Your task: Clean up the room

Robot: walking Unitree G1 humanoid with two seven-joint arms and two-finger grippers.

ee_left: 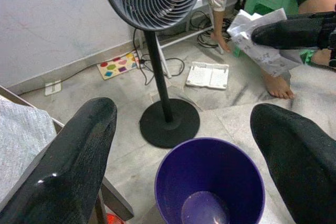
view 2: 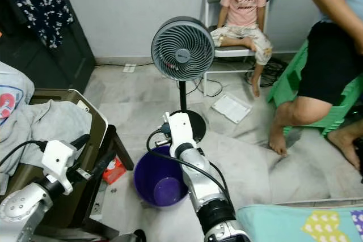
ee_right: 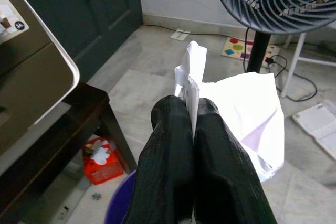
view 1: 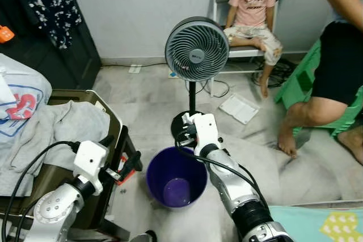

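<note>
1. At far left, grey clothes (view 1: 62, 128) lie heaped on a dark table (view 1: 110, 140), and a small red box (view 2: 115, 168) sits on the floor (view 1: 142, 106) beneath its edge.
2. The left gripper (ee_left: 184, 145) hovers beside that table with its jaws spread wide and nothing in them; between its fingers (ee_left: 79, 161) the left wrist view looks down at the bin.
3. The purple bin (view 1: 176, 182) stands upright on the floor in the middle, just in front of the round base of the standing fan (view 1: 197, 49). It looks empty apart from its own shiny bottom.
4. The right gripper (ee_right: 191, 114) is over the bin's far rim, its jaws pinched tight on a piece of crumpled white paper (ee_right: 241, 114), which is held in the air above the bin.
5. The paper looks light, soft and easily creased. It is gripped by a folded edge, with most of the sheet hanging free past the fingertips, so it should drop readily once let go, though air from the fan, if it is running, could carry it wide of the bin.
6. A flat white item (view 1: 239, 107) lies on the floor beyond the fan; it could be more to pick up.
7. Farther right, a child sits on a chair (view 1: 227, 49) by the wall, and another person's bare legs (view 1: 306, 117) rest on the floor at the far right, well apart from the bin.
</note>
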